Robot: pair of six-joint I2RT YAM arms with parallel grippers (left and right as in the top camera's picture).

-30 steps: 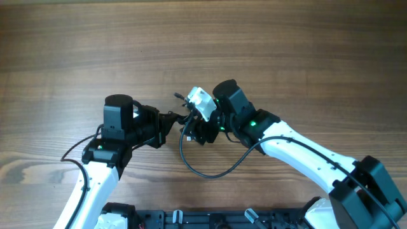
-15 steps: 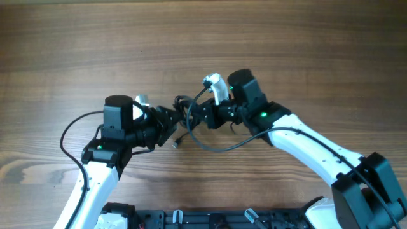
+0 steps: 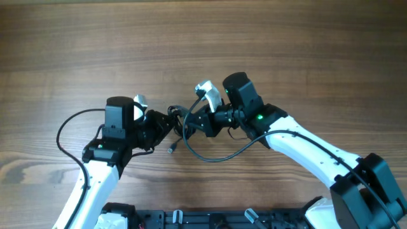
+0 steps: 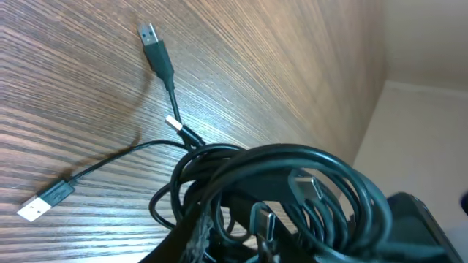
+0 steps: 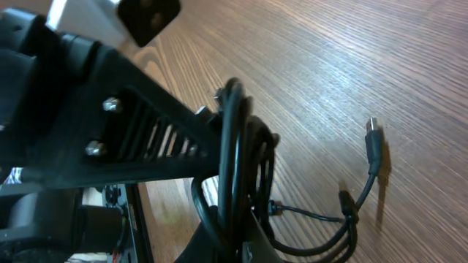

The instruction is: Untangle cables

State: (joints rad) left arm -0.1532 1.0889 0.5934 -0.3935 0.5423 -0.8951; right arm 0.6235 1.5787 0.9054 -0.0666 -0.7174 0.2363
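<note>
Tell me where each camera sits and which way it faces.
Overhead: above the table, looking straight down; both arms show, left gripper and right gripper close together at the cables.
Left wrist: on the left arm, looking low across the wood at coiled cables and loose plugs; little of its own gripper shows.
Right wrist: on the right arm, looking at the coil beside a black gripper frame.
Shared: both wrist views see the same coil.

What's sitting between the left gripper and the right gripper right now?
The tangled cables bunch between the left gripper and the right gripper; the overhead view shows it.
</note>
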